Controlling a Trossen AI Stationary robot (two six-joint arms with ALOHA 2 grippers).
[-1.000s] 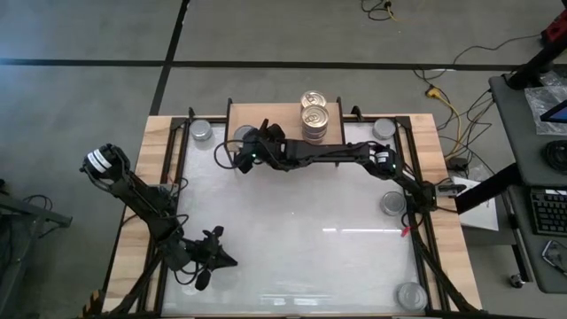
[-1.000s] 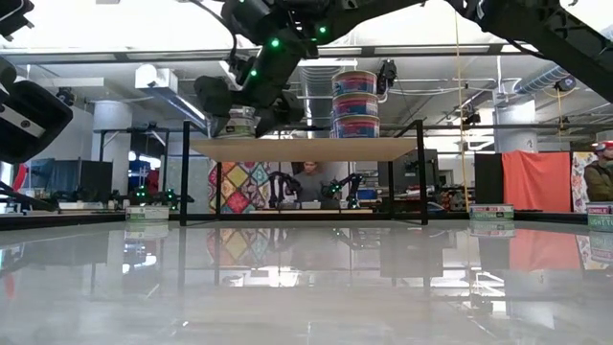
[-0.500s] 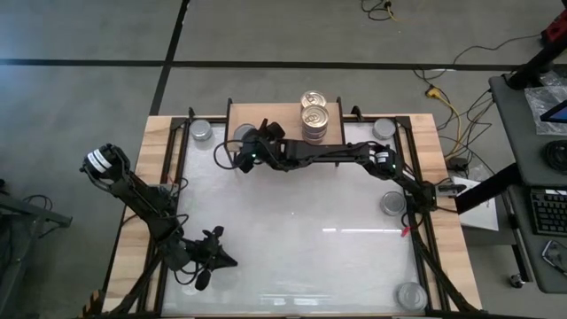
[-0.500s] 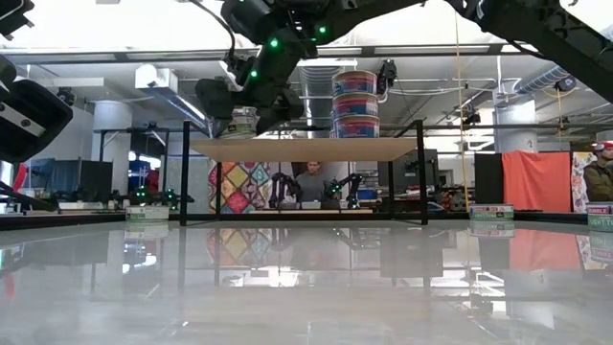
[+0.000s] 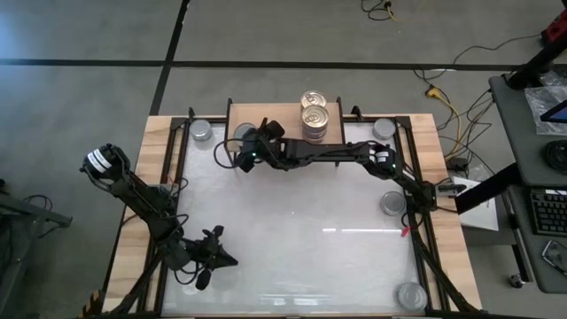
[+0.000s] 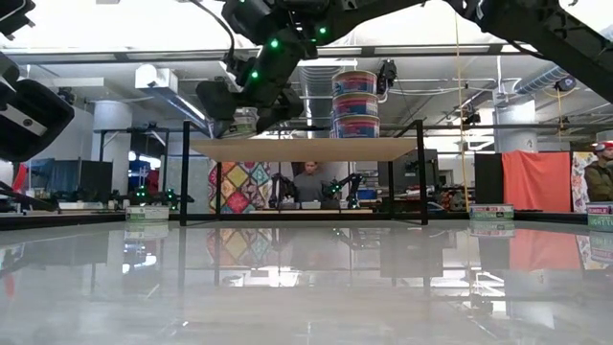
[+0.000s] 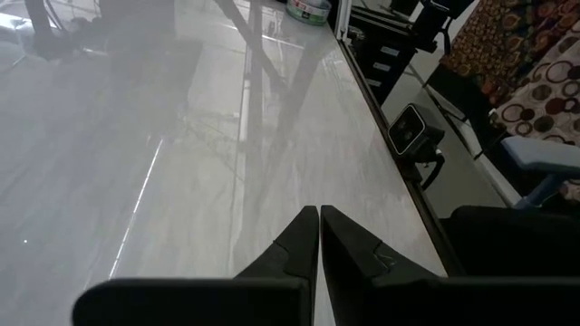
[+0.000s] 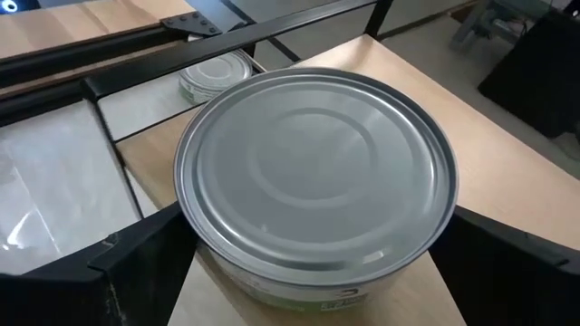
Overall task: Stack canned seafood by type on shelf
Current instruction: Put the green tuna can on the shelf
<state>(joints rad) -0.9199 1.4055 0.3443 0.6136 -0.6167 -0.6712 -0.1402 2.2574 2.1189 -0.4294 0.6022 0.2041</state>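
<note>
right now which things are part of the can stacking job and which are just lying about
Job: shelf; gold-lidded stack; silver can between the right hand fingers; loose silver cans.
Lying about: keyboard; floor cables.

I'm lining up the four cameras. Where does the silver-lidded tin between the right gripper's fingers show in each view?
High view: partly hidden under the right gripper, at the shelf's left end.
Low view: silver-lidded tin on the shelf board, left of the stacked cans.
Left wrist view: not in it.
Right wrist view: fills the centre, a finger on either side.
Shared landmark: the shelf.
</note>
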